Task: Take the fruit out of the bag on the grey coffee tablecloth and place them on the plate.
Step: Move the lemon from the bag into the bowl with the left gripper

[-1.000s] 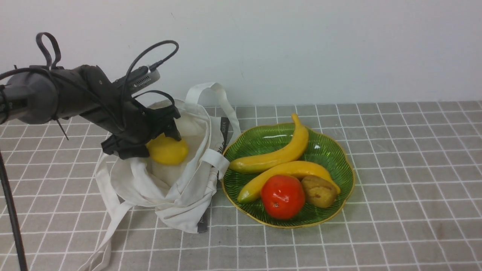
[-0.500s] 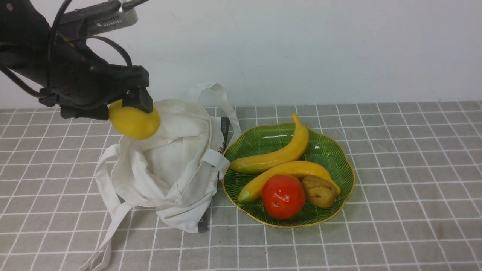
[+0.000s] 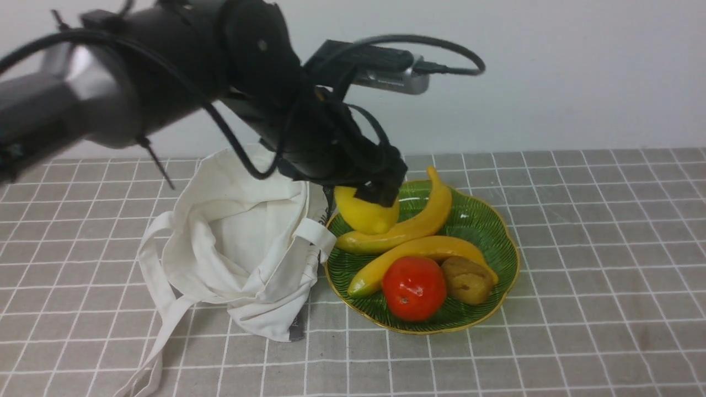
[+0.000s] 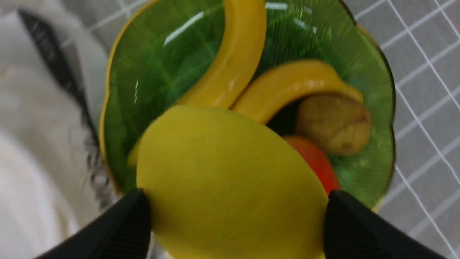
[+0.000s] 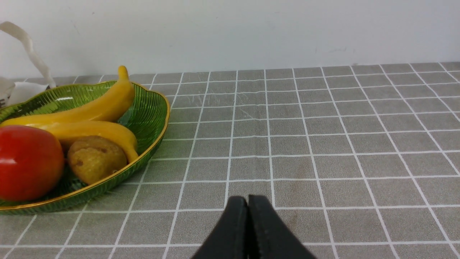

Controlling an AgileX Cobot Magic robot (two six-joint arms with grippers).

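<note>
- While the left gripper [image 4: 237, 212] is clamped around the lemon [image 3: 367, 212], 1 fingertip pressed to each side of the fruit, the arm reaches in from the left side of the front view.
- Lemon: bright yellow, held over the near-bag side of the green plate [image 3: 496, 220]. In the front view it overlaps the upper banana [image 3: 402, 229]; whether the 2 touch, cannot tell.
- Plate: green, ribbed, wavy gold rim, standing on the grey tablecloth [image 3: 595, 231]. Contents: 2 bananas, 1 red fruit [image 3: 414, 288], 1 brown fruit [image 3: 468, 280].
- Lower banana [image 3: 430, 251]: lies behind the red fruit and the brown fruit as seen from the front.
- Red fruit: glossy, at the near side of the plate, just beside the brown fruit, which sits to its right.
- Bag [image 3: 248, 237]: off-white cloth, slumped to the left of the plate, mouth open and folds showing inside. 1 strap [image 3: 165, 325] trails over the cloth towards the front edge of the view.
- Right gripper [image 5: 248, 223]: 2 dark fingertips together, jaws closed, nothing between them. Seen in the right wrist view, well apart from the plate.
- Tablecloth: grey, thin white lines in a grid of squares, pale wall [image 3: 551, 71] behind it.
</note>
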